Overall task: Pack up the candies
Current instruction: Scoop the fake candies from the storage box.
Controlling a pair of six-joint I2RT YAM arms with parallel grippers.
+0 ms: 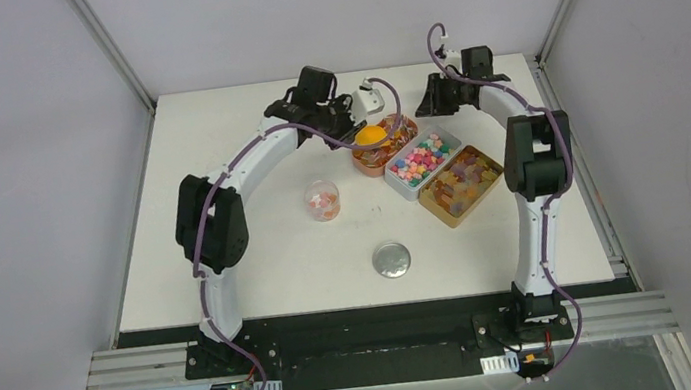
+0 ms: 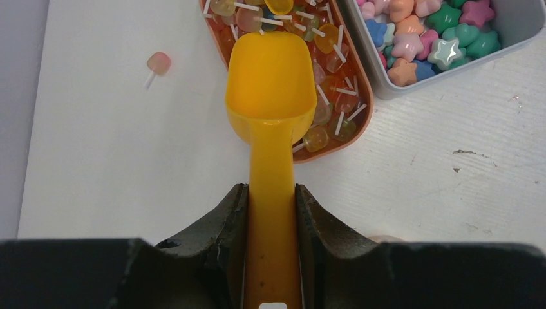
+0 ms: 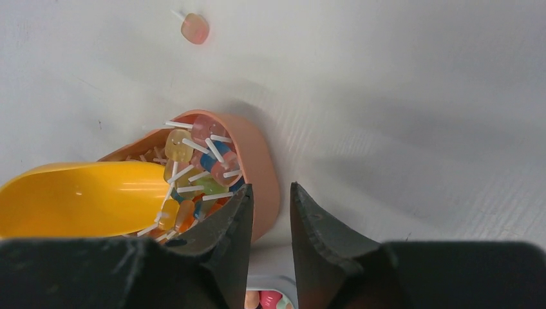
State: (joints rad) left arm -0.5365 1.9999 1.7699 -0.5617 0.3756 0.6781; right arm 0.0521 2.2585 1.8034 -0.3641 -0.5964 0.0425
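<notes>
My left gripper point(image 2: 272, 193) is shut on the handle of the orange scoop point(image 2: 270, 77). The scoop's empty bowl hangs over the peach tray point(image 2: 360, 132), which is full of lollipop candies point(image 2: 328, 38). My right gripper point(image 3: 270, 193) stands at the far end of that tray point(image 3: 264, 161). Its jaws are narrowly open astride the rim, one finger inside among the candies point(image 3: 193, 148) and one outside. A sliver of table shows between the rim and the outer finger. From above, the scoop point(image 1: 370, 136) sits between the two grippers. A clear cup point(image 1: 323, 200) with a few candies stands to the left.
A grey tray of star candies point(image 1: 423, 160) and a brown tray of gummies point(image 1: 461, 185) lie next to the peach tray. A round silver lid point(image 1: 391, 260) lies nearer the arm bases. One stray lollipop point(image 2: 158, 62) rests on the table beyond the tray.
</notes>
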